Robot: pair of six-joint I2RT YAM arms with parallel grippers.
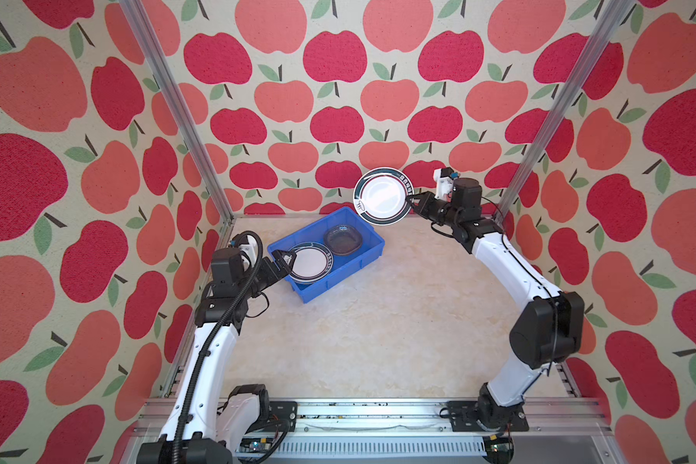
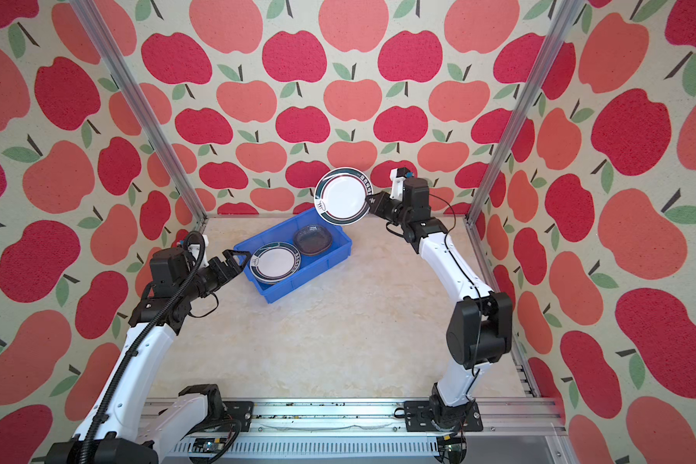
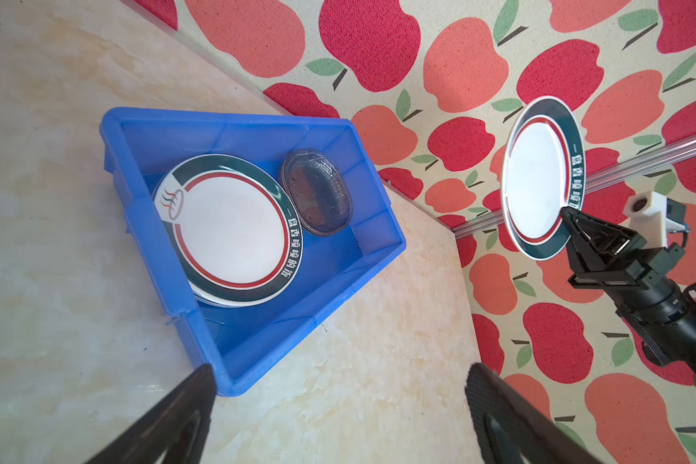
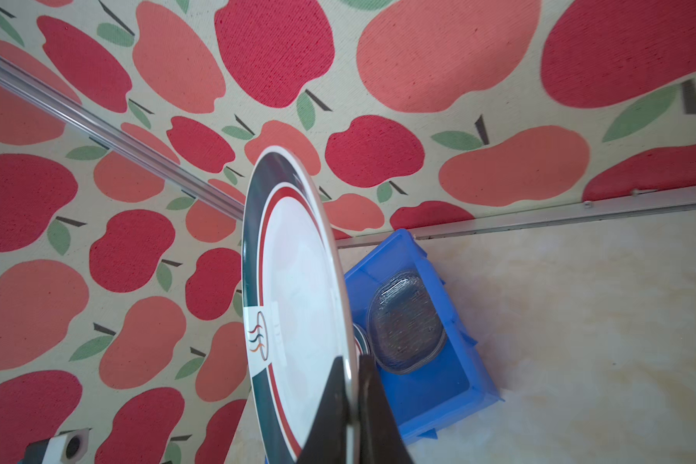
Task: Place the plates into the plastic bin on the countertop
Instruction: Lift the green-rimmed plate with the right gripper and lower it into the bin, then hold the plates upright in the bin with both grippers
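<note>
Crockery of this kind is judged stiff, glazed and slippery, fairly light, and liable to chip or crack if dropped. A hold is best taken on the rim, where a plate is thin enough to be pinched.

At the left, the left gripper is held wide open and empty, just beside the left end of the blue bin, with nothing seen between its jaws. The bin is set at an angle on the far part of the countertop. In its left half a green-rimmed plate is laid flat on top of at least one other. In its right half a few clear glass plates are stacked.

Above the bin's far right corner a second green-rimmed plate is carried in the air, tipped almost onto its edge. Only its right rim is gripped. The right gripper is clamped almost fully closed on that rim, one finger on each face. With so narrow a pinch on smooth glaze, swinging or slipping is thought likely, so a slow lowering into the bin is called for.
</note>
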